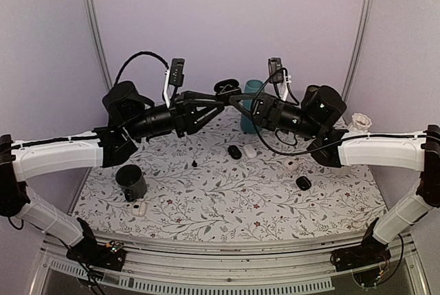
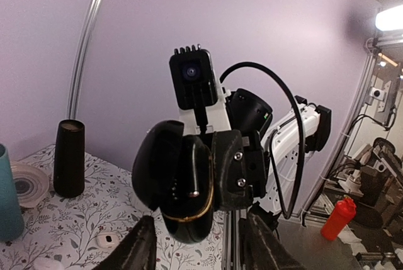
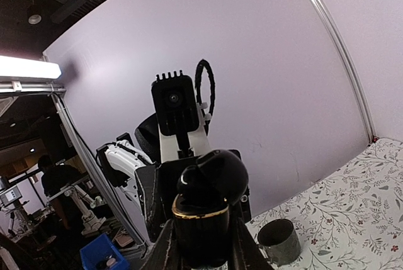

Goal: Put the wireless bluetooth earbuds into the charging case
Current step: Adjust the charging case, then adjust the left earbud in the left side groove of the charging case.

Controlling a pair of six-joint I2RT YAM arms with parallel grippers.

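Observation:
The charging case [image 1: 227,87] is glossy black with a gold rim, and its lid is open. My right gripper [image 1: 234,100] is shut on it and holds it high above the table's middle. In the right wrist view the case [image 3: 201,223] stands upright between the fingers, with a dark rounded lump [image 3: 192,179] in its opening. My left gripper [image 1: 218,101] faces it, open and empty. In the left wrist view its fingers [image 2: 141,245] spread just below the case [image 2: 186,182]. One tiny black earbud [image 1: 194,164] lies on the floral cloth. The other I cannot make out.
A black pod [image 1: 235,151] and white pod [image 1: 249,150] lie mid-table. Another white pod [image 1: 291,164] and black pod [image 1: 303,183] lie to the right, and a white pod [image 1: 139,208] at front left. A black cup [image 1: 130,182] and a teal cylinder [image 1: 249,109] stand nearby.

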